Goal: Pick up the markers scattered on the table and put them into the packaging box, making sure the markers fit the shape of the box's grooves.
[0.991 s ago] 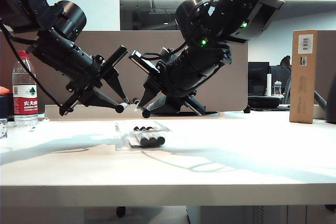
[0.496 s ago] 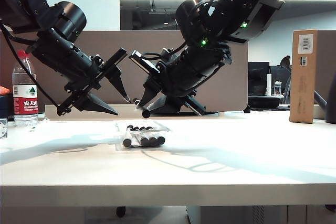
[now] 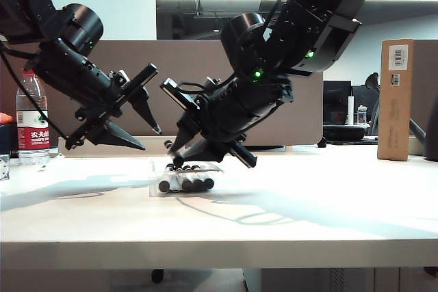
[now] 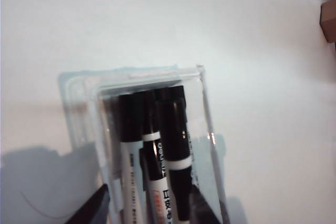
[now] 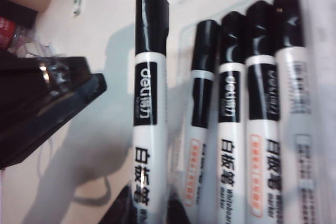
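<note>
The left gripper (image 3: pixel 142 136) held a marker 1 sec ago; now its jaws are apart & empty, up in the air just left of the packaging box (image 3: pixel 156 184). That marker now lies in the box w/ the other markers (image 3: pixel 186 182), so 4 black ends show, not 3. The right gripper (image 3: pixel 179 162) has come down to just above the box, jaws pinched on one marker (image 5: pixel 149 98). The box sits mid table (image 3: pixel 308 217).

Surface (image 3: pixel 287 223): we see a broad white top, pale front edge | On it: clear packaging box (image 3: pixel 156 184) of markers (image 3: pixel 186 182) | water bottle (image 3: pixel 31 117) far left | brown cardboard box (image 3: pixel 395 99) upright far right
</note>
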Controlling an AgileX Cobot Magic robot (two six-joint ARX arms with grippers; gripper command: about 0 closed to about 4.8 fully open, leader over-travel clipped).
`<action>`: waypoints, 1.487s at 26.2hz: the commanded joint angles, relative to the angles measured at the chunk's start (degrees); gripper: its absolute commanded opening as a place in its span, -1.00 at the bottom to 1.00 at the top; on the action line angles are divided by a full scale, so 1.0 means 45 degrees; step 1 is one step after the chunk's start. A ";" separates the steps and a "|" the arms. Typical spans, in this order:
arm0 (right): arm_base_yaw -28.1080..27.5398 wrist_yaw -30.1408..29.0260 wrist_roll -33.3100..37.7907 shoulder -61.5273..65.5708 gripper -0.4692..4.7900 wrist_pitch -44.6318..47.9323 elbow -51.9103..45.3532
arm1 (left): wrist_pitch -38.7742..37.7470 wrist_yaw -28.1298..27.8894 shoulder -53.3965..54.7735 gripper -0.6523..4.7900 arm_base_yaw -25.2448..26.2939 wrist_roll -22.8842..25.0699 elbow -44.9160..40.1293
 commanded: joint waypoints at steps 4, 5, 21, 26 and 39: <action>0.0000 0.0019 0.0049 -0.0097 -0.14 0.0238 0.0029 | 0.0000 0.0588 -0.0058 -0.05 0.0316 0.0223 0.0034; -0.0039 0.0010 0.0049 -0.0097 -0.14 0.0243 0.0029 | -0.0024 0.0724 -0.0058 -0.05 0.0379 0.0228 0.0034; -0.0097 -0.0306 -0.0029 -0.0097 -0.54 0.0389 0.0758 | -0.0675 0.1200 -0.0058 -0.05 0.0588 0.0986 0.0034; -0.0117 -0.0476 -0.0597 -0.0097 -0.68 -0.0233 0.0763 | -0.0675 0.1433 -0.0058 -0.05 0.0665 0.0976 0.0034; -0.0146 -0.0325 -0.2312 -0.2040 -0.86 -0.3871 0.0738 | -0.3857 0.0831 -0.2229 -0.78 0.0617 0.4386 -0.0403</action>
